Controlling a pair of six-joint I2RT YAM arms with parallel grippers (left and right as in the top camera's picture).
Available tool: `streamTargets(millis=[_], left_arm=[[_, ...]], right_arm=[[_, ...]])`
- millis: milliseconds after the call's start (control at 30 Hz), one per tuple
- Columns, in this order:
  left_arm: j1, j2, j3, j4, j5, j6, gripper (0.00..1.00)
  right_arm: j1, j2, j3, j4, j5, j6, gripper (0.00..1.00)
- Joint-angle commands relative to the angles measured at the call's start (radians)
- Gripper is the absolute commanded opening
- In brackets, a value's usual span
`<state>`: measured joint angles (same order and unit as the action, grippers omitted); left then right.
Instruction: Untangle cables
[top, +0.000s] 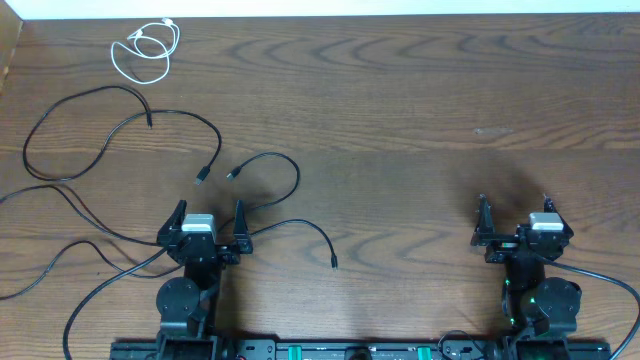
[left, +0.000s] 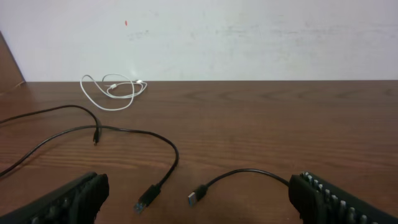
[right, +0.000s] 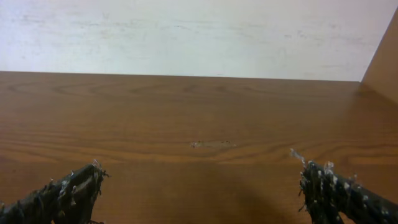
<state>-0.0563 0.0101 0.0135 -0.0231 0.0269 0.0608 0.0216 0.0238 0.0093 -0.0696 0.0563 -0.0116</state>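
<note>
Several thin black cables lie loosely spread over the left half of the wooden table (top: 420, 90). One black cable (top: 215, 135) ends in a plug (top: 200, 180), also seen as a plug (left: 147, 198). A second black cable (top: 290, 165) ends in a plug (top: 232, 174), the same plug (left: 196, 198). Both plugs lie just ahead of my open left gripper (top: 210, 208) (left: 199, 182), touching neither finger. A coiled white cable (top: 145, 48) (left: 112, 93) rests at the far left. My right gripper (top: 515, 202) (right: 202, 171) stands open over bare wood, holding nothing.
Another black cable end (top: 334, 262) lies right of the left arm. More black cable loops (top: 60, 185) trail off the left edge. A white wall (left: 249, 31) closes the table's far side. Thicker arm leads (top: 600, 280) run along the near edge.
</note>
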Motion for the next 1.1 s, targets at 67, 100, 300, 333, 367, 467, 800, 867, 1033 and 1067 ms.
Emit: streamTargets(millis=[67,100,300,333,367,467,800,867,1033,1067], left_arm=[[0.0,-0.006,-0.01,-0.051,-0.038,0.018,0.98],[0.0,-0.006,-0.01,-0.051,-0.039,0.018,0.98],[0.0,-0.006,-0.01,-0.051,-0.039,0.018,0.98],[0.001,-0.006,-0.01,-0.051,-0.039,0.018,0.98],[0.0,-0.006,-0.01,-0.051,-0.038,0.018,0.98],[0.0,-0.006,-0.01,-0.051,-0.039,0.018,0.98],[0.0,-0.006,-0.01,-0.051,-0.038,0.018,0.98],[0.0,-0.006,-0.01,-0.051,-0.038,0.018,0.98],[0.0,-0.006,-0.01,-0.051,-0.039,0.018,0.98],[0.0,-0.006,-0.01,-0.051,-0.038,0.018,0.98]], right_arm=[[-0.003,-0.007,-0.004,-0.002,-0.003,-0.012,0.99],[-0.003,-0.007,-0.004,-0.002,-0.003,-0.012,0.99],[-0.003,-0.007,-0.004,-0.002,-0.003,-0.012,0.99],[-0.003,-0.007,-0.004,-0.001,-0.003,-0.012,0.99],[-0.003,-0.007,-0.004,-0.001,-0.003,-0.012,0.99],[-0.003,-0.007,-0.004,-0.001,0.001,-0.013,0.99],[-0.005,-0.007,-0.004,-0.004,-0.01,-0.066,0.99],[-0.005,-0.007,-0.004,-0.004,-0.009,-0.066,0.99],[-0.005,-0.007,-0.004,-0.002,-0.01,-0.065,0.99],[-0.005,-0.007,-0.004,-0.002,-0.01,-0.065,0.99]])
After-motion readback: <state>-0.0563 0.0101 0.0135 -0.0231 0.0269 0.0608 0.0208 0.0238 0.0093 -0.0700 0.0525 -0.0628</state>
